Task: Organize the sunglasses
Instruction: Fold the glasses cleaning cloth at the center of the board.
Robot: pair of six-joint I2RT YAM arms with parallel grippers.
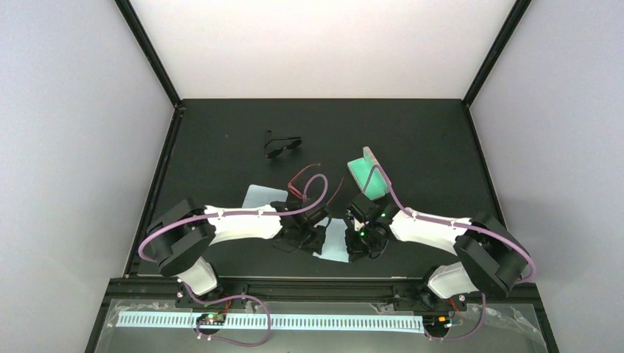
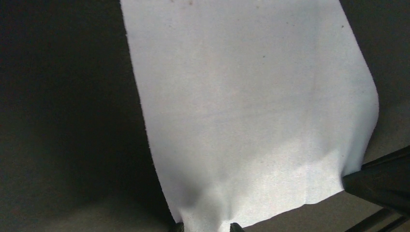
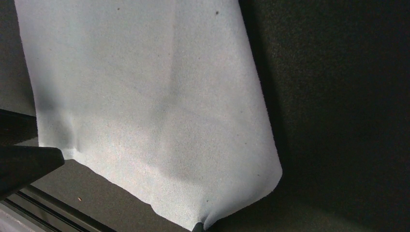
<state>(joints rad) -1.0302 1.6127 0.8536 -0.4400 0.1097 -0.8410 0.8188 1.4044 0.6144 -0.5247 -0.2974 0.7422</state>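
Note:
The sunglasses (image 1: 297, 184), thin and red-framed, lie open on the black table just beyond my left wrist, partly crossed by its purple cable. Both grippers meet over a pale cloth (image 1: 332, 237) near the table's front. My left gripper (image 2: 208, 228) has its two fingertips apart, with the cloth's (image 2: 251, 111) puckered near edge lying between them. My right gripper (image 3: 198, 228) is shut, pinching a corner of the same cloth (image 3: 150, 101), which wrinkles toward the tip. Neither gripper touches the sunglasses.
A black dark-lensed pair (image 1: 283, 145) sits farther back. A green case (image 1: 368, 175) stands open beside my right wrist. A second pale cloth (image 1: 261, 197) lies under my left forearm. The metal rail (image 1: 316, 283) runs along the near edge.

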